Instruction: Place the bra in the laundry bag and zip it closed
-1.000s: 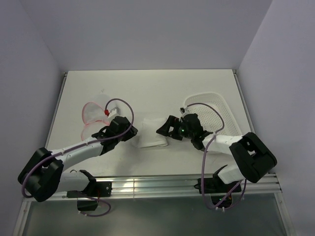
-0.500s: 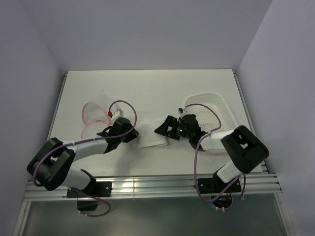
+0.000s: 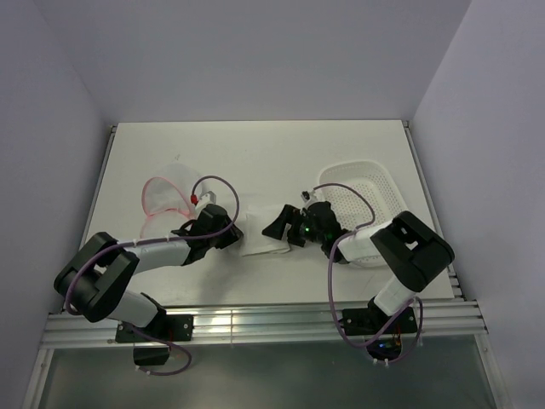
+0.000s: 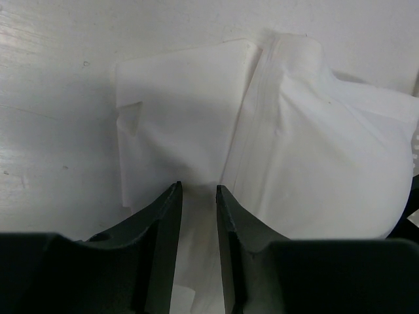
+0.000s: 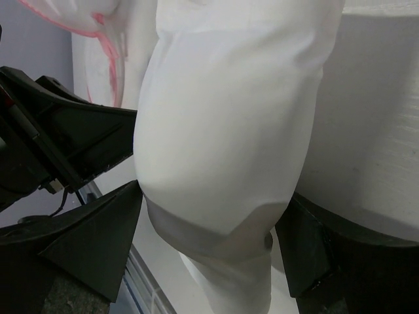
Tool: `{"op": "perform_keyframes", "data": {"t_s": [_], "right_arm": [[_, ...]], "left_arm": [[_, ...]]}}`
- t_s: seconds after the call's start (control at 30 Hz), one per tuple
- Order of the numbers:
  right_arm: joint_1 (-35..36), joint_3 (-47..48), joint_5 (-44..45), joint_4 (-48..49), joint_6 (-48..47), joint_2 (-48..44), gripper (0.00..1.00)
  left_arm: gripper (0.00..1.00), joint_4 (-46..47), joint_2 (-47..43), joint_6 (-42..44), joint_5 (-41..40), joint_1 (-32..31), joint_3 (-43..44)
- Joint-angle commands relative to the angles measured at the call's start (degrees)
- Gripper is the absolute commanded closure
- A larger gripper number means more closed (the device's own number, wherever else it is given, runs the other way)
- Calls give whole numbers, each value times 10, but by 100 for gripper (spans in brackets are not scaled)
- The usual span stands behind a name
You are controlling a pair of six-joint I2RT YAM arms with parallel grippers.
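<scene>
While the bra (image 4: 314, 163) lies on the table (image 3: 281, 153), in the middle between my two arms, I have a gripper on each side of it. My left gripper (image 4: 196, 193) is at the bra's left edge with its jaws narrow. A thin bit of white cloth sits in the gap, but I cannot tell if it is pinched tight. My right gripper (image 5: 213, 196) is wide open, with one finger on each side of a round cup.

The laundry bag (image 3: 166, 198) is to the left and a bit farther back, just past my left arm, with its pink rim showing. The white basket (image 3: 366, 192) is on the right and has no part in this job.

I think the bra is very light and very soft. It will flop and fold when I lift it, and thin cloth could slip out of a weak pinch. The puffy cup looks springy — good to squeeze. So I would hold the flat edge with one gripper and the cup with the other, then carry it left to the bag. Loose parts may drag or catch on the rim.
</scene>
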Motion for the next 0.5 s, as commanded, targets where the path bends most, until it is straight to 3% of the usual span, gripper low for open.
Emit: {"op": "perform_keyframes", "data": {"t_s": [0.0, 0.17, 0.27, 0.37, 0.4, 0.47], "right_arm": [[7, 24, 28, 9, 0, 3, 14], [19, 43, 71, -47, -4, -1, 24], [29, 64, 97, -90, -10, 2, 34], [36, 82, 120, -121, -12, 7, 53], [37, 89, 125, -128, -12, 9, 65], [43, 97, 142, -153, -15, 12, 71]], "left_arm": [[66, 27, 1, 8, 11, 2, -3], [66, 17, -10, 10, 11, 2, -1], [66, 9, -21, 13, 10, 2, 0], [66, -1, -33, 16, 10, 1, 4], [66, -4, -37, 18, 10, 1, 7], [66, -16, -49, 20, 9, 1, 11]]}}
